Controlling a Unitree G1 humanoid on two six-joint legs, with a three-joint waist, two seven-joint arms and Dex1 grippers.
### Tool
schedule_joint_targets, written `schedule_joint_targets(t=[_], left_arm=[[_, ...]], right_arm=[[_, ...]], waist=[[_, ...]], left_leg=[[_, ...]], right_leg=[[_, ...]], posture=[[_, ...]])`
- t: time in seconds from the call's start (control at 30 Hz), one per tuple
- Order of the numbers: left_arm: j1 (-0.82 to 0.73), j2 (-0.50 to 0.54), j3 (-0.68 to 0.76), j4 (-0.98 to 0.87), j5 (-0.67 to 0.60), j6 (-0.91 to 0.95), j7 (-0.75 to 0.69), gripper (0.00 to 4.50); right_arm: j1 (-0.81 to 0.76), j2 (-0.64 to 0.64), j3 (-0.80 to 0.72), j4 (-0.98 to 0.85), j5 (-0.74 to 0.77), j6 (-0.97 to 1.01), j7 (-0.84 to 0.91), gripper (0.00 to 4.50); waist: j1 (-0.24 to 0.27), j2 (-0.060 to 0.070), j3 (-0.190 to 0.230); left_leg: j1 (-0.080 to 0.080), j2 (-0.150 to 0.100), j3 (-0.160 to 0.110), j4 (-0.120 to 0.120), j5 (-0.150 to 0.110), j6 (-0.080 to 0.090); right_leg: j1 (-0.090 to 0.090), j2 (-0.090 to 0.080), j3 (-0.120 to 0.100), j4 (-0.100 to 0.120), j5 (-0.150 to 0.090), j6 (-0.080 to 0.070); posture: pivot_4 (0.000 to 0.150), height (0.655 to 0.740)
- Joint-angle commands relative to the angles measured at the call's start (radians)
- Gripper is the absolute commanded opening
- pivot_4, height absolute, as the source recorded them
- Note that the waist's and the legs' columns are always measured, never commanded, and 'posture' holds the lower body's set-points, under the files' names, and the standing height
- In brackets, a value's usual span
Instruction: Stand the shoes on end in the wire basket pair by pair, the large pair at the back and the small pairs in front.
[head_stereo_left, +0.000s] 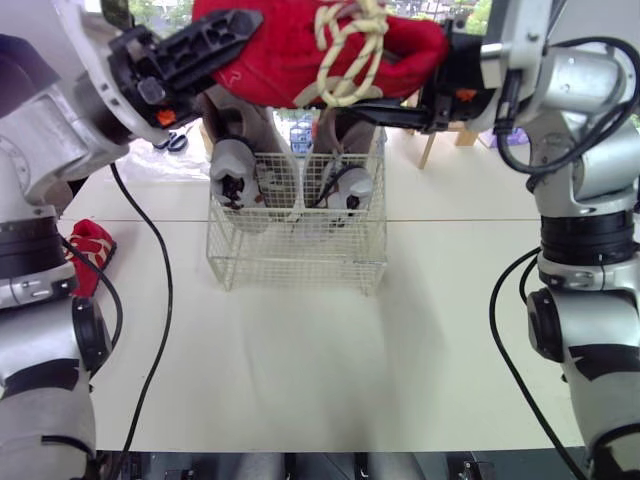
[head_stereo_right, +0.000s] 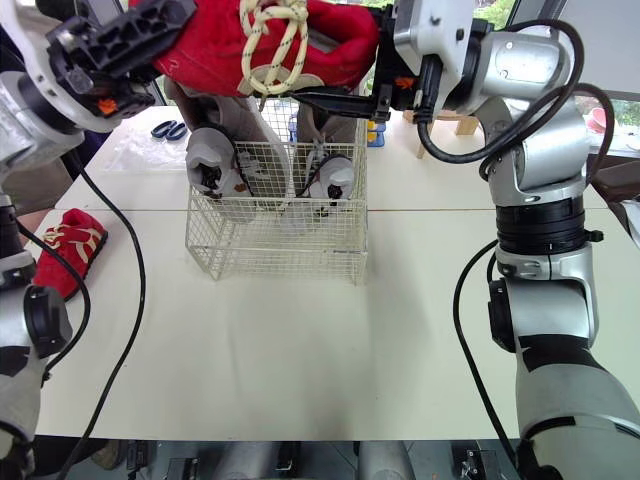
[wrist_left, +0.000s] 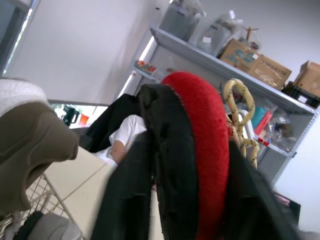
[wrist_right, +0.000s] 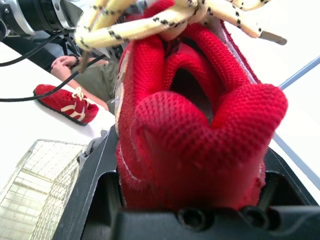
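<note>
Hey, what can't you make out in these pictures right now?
- Upper ends of the grey shoes in the wire basket: head views, hidden by the held red shoe.
- The second red shoe on the table: left eye view, partly behind the left arm.
- Blue item behind the basket: too small.

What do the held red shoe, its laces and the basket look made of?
The red shoe: knit or mesh fabric, matte; the woven texture shows up close. Its laces: braided cord, cream with dark flecks. The basket: thin wire, probably metal with an off-white coating; open square grid.
</note>
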Motion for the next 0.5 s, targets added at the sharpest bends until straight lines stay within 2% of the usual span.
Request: schedule_joint_targets(t=[0.03, 0.1, 0.27, 0.37, 0.5], left_arm=[[-0.027, -0.008, 0.065, -0.019, -0.015, -0.008, 0.017, 0.23], [-0.020, -0.018, 0.086, -0.024, -0.028, -0.020, 0.047, 0.23], [0.096, -0.115, 0.238, -0.151, -0.149, -0.173, 0.247, 0.23], [0.162, -0.206, 0.284, -0.277, -0.193, -0.284, 0.346, 0.23], [0.214, -0.376, 0.277, -0.407, -0.161, -0.446, 0.401, 0.23]], right_arm=[[-0.014, 0.000, -0.017, -0.044, 0.009, -0.011, 0.001, 2.13], [-0.007, -0.001, -0.019, -0.042, 0.004, -0.007, -0.005, 2.13], [0.084, 0.022, -0.154, -0.024, 0.129, 0.198, -0.161, 4.47], [0.156, 0.096, -0.265, -0.055, 0.274, 0.339, -0.314, 4.47], [0.223, 0.408, -0.424, -0.156, 0.715, 0.513, -0.707, 4.47]], waist=[[0.000, 0.000, 0.000], [0.000, 0.000, 0.000], [0.002, 0.000, 0.000], [0.004, -0.001, 0.000], [0.004, -0.001, 0.000]], left_leg=[[0.000, 0.000, 0.000, 0.000, 0.000, 0.000], [0.000, 0.000, 0.000, 0.000, 0.000, 0.000], [0.000, 0.000, 0.000, 0.000, 0.000, -0.001], [-0.001, 0.000, -0.001, 0.000, 0.000, -0.001], [-0.002, -0.001, -0.001, -0.001, 0.000, -0.002]], right_leg=[[0.000, 0.000, 0.000, 0.000, 0.000, 0.000], [0.000, 0.000, 0.000, 0.000, 0.000, 0.000], [0.000, -0.002, 0.000, 0.000, 0.000, 0.000], [-0.001, -0.007, 0.000, 0.000, 0.000, 0.000], [-0.001, -0.007, 0.000, 0.000, 0.001, -0.001]], posture=[[0.150, 0.7400], [0.150, 0.7400], [0.150, 0.7400], [0.150, 0.7400], [0.150, 0.7400]])
